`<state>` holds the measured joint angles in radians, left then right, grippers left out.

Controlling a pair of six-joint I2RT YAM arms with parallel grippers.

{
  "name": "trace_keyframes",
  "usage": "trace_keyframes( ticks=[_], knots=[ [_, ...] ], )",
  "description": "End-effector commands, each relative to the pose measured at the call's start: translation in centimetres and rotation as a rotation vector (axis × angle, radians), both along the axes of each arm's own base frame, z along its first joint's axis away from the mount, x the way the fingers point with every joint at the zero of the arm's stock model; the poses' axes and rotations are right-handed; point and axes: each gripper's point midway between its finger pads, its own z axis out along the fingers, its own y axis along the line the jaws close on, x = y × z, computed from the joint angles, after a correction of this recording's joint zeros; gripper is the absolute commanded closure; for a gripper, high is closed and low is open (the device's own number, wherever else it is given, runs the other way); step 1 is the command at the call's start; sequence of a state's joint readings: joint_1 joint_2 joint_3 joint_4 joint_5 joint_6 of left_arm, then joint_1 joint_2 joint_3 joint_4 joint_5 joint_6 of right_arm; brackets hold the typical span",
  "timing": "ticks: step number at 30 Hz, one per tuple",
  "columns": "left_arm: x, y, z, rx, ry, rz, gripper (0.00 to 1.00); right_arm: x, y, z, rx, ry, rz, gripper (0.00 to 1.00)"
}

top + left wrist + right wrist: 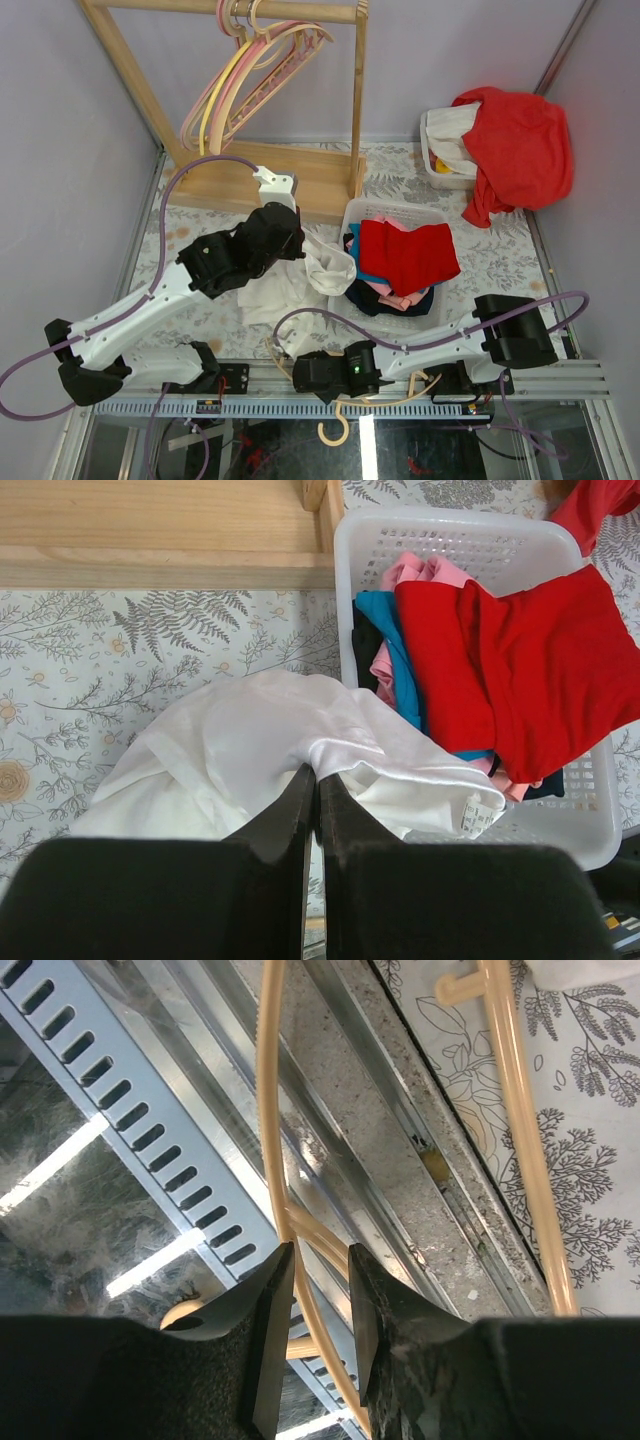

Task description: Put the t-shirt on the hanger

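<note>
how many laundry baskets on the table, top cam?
2. One white basket sits mid-table beside the t-shirt, holding red, blue and pink clothes. A second white bin is at the far right, draped with a big red garment. None look hidden.

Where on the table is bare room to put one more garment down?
Two patches of cloth are bare: one at the back between the wooden rack base and the white bin, one to the right of the basket, in front of the red garment. Left of the basket it is crowded: the t-shirt fills the space.
</note>
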<state>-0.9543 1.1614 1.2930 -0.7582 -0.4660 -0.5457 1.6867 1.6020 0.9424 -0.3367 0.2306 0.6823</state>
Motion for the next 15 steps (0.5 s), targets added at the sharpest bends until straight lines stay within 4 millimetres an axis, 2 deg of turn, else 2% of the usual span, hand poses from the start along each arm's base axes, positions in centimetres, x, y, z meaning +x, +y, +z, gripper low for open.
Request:
trace_keyframes(
  ticks=[1,10,15],
  knots=[
    [-0.1,0.1,1.1,-0.039,-0.017,0.001,1.00,-22.3,-7.7,1.6,0.064,0.057,0.642,0.64],
    [-0.7,0.6,1.8,-0.070,-0.018,-0.003,1.00,-24.0,-8.0,0.6,0.039,0.081,0.667,0.59],
    [-1.2,1.0,2.3,-0.088,-0.019,-0.003,1.00,-23.7,-7.9,-0.7,-0.019,0.029,0.674,0.48]
  ],
)
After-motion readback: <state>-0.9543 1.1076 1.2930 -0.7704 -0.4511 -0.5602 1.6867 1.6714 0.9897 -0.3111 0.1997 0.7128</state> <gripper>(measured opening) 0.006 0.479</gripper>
